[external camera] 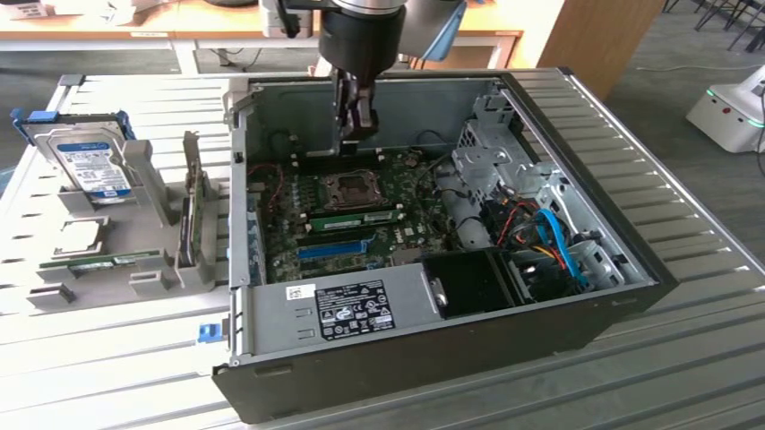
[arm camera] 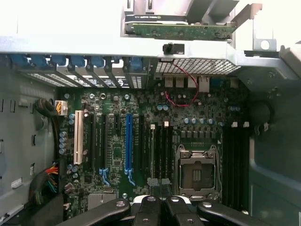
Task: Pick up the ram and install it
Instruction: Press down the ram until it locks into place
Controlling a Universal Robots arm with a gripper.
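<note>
The gripper (external camera: 356,134) hangs closed and empty inside the open case (external camera: 622,296), above the motherboard (external camera: 358,215), while the ram (external camera: 102,262) lies on the worktop (external camera: 107,358) rack at the case's nine o'clock.

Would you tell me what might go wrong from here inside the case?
The shut tool hangs above the bare processor socket; coming down off line could bend its contacts. A ram stands in a slot beside the socket. I cannot tell whether it is fully seated, so it may sit crooked.
</note>
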